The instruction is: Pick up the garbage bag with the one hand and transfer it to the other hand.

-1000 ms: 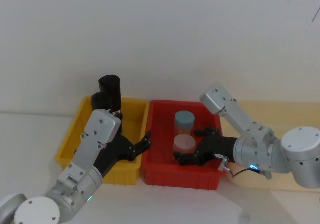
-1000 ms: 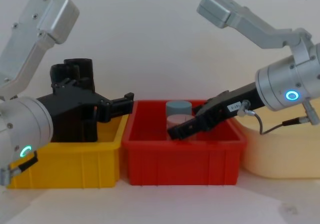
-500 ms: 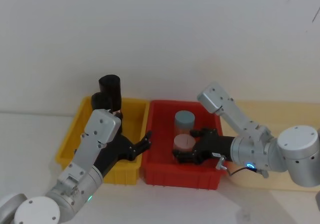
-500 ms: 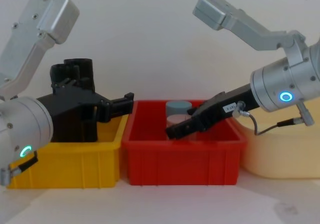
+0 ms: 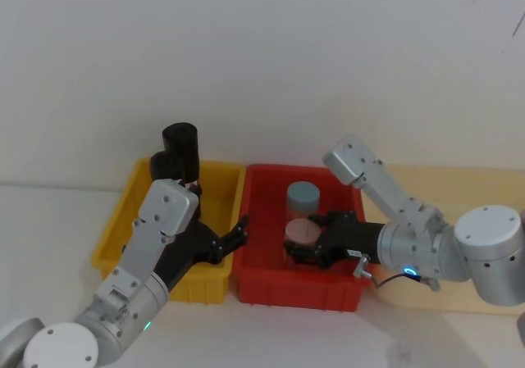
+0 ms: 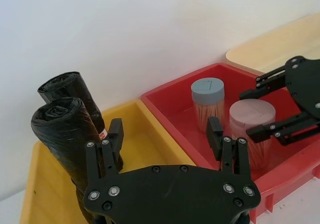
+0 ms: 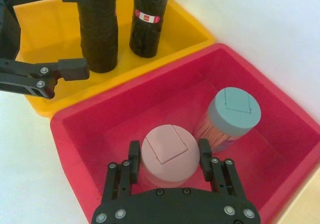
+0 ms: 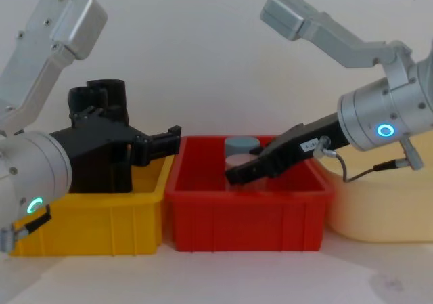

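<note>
Against a plain white wall, on the pale desk [image 8: 216, 277], the garbage bag [image 6: 67, 134] stood upright in the yellow bin [image 8: 81, 216], close in front of a second black roll [image 6: 65, 87] bearing a red-and-white sticker. Just beside the bag hung the left gripper [image 6: 165, 134], on the green-ringed arm, its fingers [image 6: 116, 134] spread wide, holding nothing, the bag outside them. Farther off, in the red bin [image 8: 243, 216], the right gripper [image 7: 169, 151], on the blue-ringed arm, had its fingers parted on either side of the pink-lidded jar [image 7: 167, 159], close to its sides though contact could not be told, a blue-lidded jar [image 7: 234, 115] next to it.
</note>
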